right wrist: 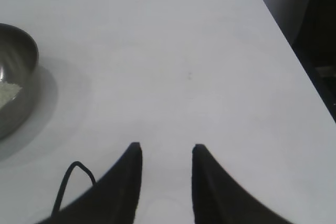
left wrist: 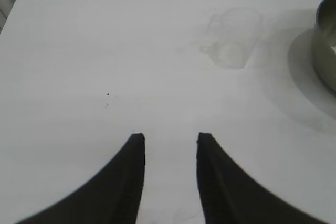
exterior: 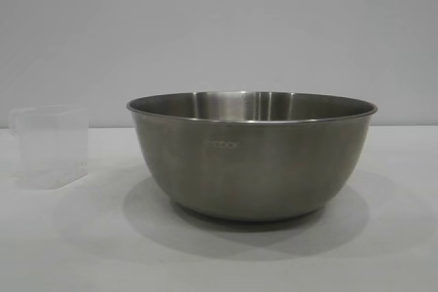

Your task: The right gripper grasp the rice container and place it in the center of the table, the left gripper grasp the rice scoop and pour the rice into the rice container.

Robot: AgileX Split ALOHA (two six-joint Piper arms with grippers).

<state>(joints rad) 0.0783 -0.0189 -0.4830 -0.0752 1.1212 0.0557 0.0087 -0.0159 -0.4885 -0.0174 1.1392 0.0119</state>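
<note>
On the table (exterior: 68, 251) in the exterior view stand two things: one rice container (exterior: 252, 158), a big steel bowl near the middle, and one rice scoop (exterior: 49, 146), a clear plastic cup upright to its left and a little apart from it. Neither arm shows in this view, and the bowl's inside is hidden by its wall.

From the left wrist view, the left gripper (left wrist: 170, 142) hangs over bare tabletop, angled forward and downward, its two black fingers (left wrist: 128, 182) standing apart with nothing between them. One scoop (left wrist: 232, 40) sits farther off on the table, well clear of the fingertips, and one edge of the steel bowl (left wrist: 325, 45) shows beside it — close to the scoop but not touching.

From the right wrist view, the right gripper (right wrist: 165, 150) is likewise tilted forward and downward over bare table, its two fingers (right wrist: 212, 192) parted and holding nothing; a loop of black cable (right wrist: 71, 179) shows beside one finger. One bowl (right wrist: 16, 85) sits off to the side, well apart from the fingertips, and a small heap of rice (right wrist: 8, 93) lies inside it.
</note>
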